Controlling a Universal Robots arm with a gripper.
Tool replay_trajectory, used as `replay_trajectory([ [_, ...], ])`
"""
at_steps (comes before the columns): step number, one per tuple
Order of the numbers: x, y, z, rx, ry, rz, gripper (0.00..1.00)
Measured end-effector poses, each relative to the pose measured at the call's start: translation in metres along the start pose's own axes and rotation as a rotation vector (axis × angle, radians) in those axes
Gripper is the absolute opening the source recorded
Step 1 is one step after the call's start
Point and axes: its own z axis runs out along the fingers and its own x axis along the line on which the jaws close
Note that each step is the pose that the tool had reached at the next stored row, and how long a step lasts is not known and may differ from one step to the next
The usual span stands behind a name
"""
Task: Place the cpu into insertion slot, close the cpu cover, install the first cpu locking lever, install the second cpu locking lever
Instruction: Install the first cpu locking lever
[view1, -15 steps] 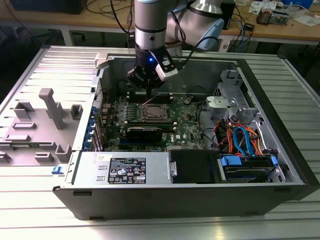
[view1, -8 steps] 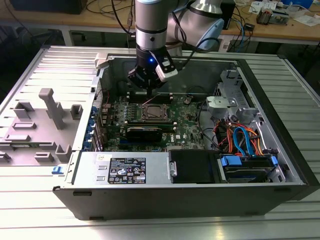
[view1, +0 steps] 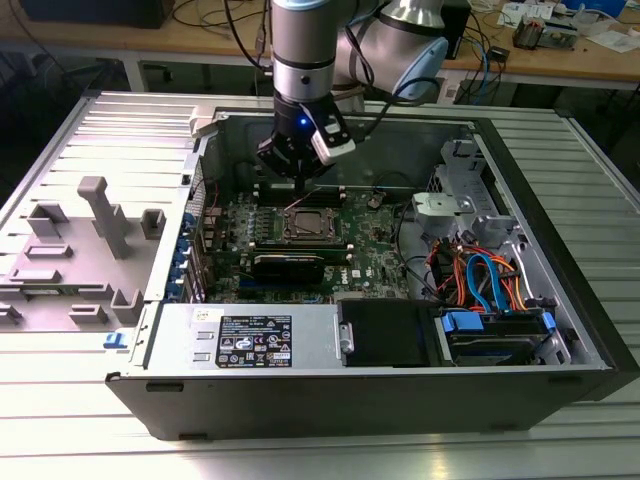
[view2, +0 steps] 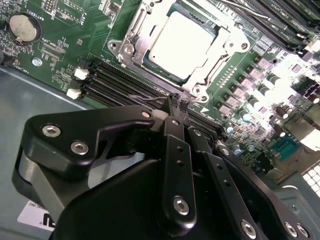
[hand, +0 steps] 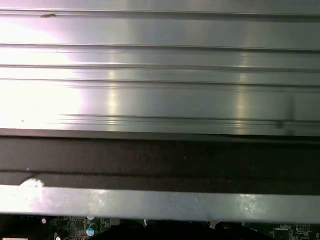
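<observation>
- So, the exterior view gives the whole layout: the arm reaches down into an open computer case (view1: 560, 330), and the gripper (view1: 298, 168) hangs just above the motherboard (view1: 375, 250), on the far side of the insertion slot (view1: 287, 229).
- The second wrist view gets much closer. The cpu (view2: 182, 42) is seated in the insertion slot (view2: 120, 47), and the cpu cover (view2: 141, 27) lies flat around it like a frame.
- That same view shows the gripper (view2: 176, 101) with its black fingertips pinched together, and I can't see anything between them. Long black memory slots (view2: 112, 80) run between the tips and the socket. A coin cell (view2: 22, 27) sits off in a corner of the board.
- The first wrist view looks elsewhere, at the ribbed metal table (hand: 160, 75) and the dark case wall (hand: 160, 160).
- The case lies on its side on that ribbed table (view1: 90, 440). A grey fixture plate with upright holders lies flat at the exterior view's left. A power supply (view1: 250, 340) sits along the near wall, with orange and blue cables (view1: 485, 280) at the exterior view's right. A wooden workbench (view1: 600, 60) with loose wires stands behind.
- The cpu lies flat with its metal top facing up. It's square, so it has no real long axis, and in the exterior view its edges run roughly in line with the case walls.
</observation>
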Motion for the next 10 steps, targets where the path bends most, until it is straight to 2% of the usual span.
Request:
replay_trajectory([
  [2, -0.006, 0.0021, 0.0018, 0.0, 0.0, 0.0, 0.11],
  [10, -0.0118, 0.0029, 0.004, 0.0001, 0.0001, 0.0, 0.11],
])
